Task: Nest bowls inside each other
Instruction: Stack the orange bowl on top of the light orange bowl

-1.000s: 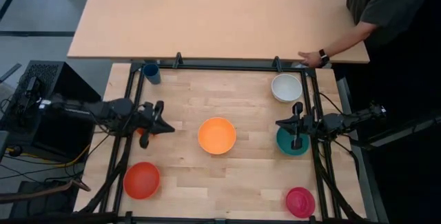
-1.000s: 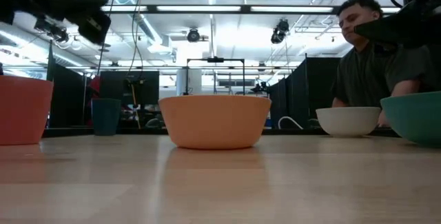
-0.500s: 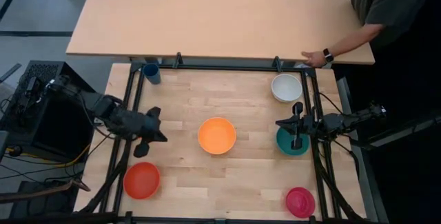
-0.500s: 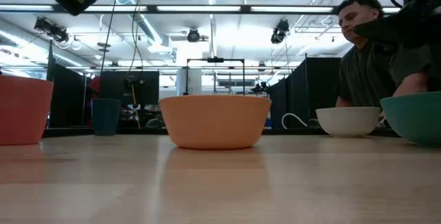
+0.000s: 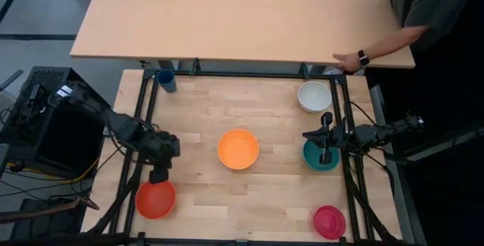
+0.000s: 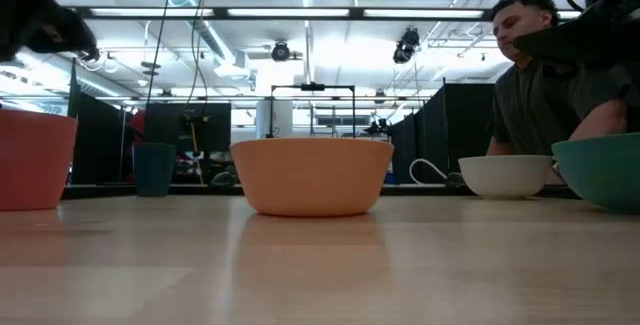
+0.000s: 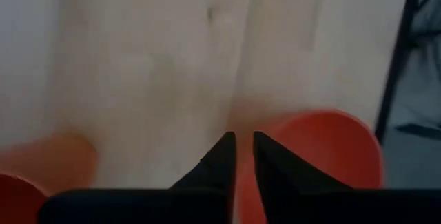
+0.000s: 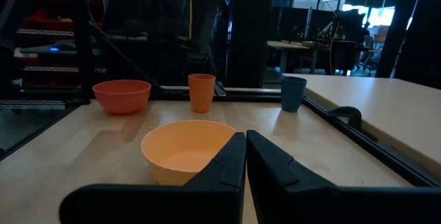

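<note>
Five bowls rest upright on their bases on the wooden table: yellow-orange (image 5: 238, 148) in the middle, red-orange (image 5: 155, 199) near left, white (image 5: 314, 96) far right, teal (image 5: 318, 159) right, magenta-pink (image 5: 330, 222) near right. My left gripper (image 5: 159, 175) tips steeply down just beyond the red-orange bowl's far rim (image 7: 310, 151), above the table. Its fingers stand a narrow gap apart with nothing between them (image 7: 241, 145). My right gripper (image 8: 244, 141) waits shut and level over the teal bowl, pointing at the yellow-orange bowl (image 8: 186, 148).
A dark blue cup (image 5: 166, 80) stands at the far left corner and a small orange cup (image 8: 201, 92) near the left arm. Black frame rails (image 5: 144, 110) run along the table's sides. A person's hand (image 5: 349, 60) rests on the big desk beyond.
My left gripper has swung from pointing level toward the table's middle to tipping steeply down. It has moved toward the near edge, up to the red-orange bowl. The bowls have not moved.
</note>
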Tool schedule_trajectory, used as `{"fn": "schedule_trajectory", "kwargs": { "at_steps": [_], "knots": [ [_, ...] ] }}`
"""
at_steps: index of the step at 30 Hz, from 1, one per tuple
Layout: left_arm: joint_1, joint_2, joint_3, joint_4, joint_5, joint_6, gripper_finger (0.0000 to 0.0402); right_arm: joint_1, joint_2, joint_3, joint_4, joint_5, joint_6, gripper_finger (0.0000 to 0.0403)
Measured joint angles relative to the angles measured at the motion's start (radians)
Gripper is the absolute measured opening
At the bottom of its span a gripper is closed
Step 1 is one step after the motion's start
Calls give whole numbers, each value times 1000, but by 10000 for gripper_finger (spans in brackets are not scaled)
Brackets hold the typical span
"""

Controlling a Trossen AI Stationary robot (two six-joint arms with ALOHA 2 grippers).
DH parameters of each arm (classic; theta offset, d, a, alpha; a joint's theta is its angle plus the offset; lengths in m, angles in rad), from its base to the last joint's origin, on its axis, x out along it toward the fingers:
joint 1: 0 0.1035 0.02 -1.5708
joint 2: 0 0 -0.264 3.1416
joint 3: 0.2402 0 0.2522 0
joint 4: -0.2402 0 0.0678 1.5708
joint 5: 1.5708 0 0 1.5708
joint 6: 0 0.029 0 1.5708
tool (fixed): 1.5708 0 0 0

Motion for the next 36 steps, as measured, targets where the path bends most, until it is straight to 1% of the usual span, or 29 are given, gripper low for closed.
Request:
{"fn": "schedule_trajectory", "kwargs": {
  "at_steps": [6,9,13,19,35,36],
  "knots": [
    [-51,60,-2,-2,101,-90,129,0,0,0,0,1,0,0],
    [-88,96,-2,-2,99,-88,162,0,0,0,0,2,1,0],
    [-115,157,-2,-4,67,-68,196,0,0,0,0,2,1,0],
    [-137,265,-2,-4,61,-35,232,0,0,0,0,2,1,0],
    [-138,370,-2,20,48,-5,117,0,0,0,0,1,2,0],
    [-138,373,-2,28,48,-4,101,0,0,0,0,2,2,0]
  ]
}}
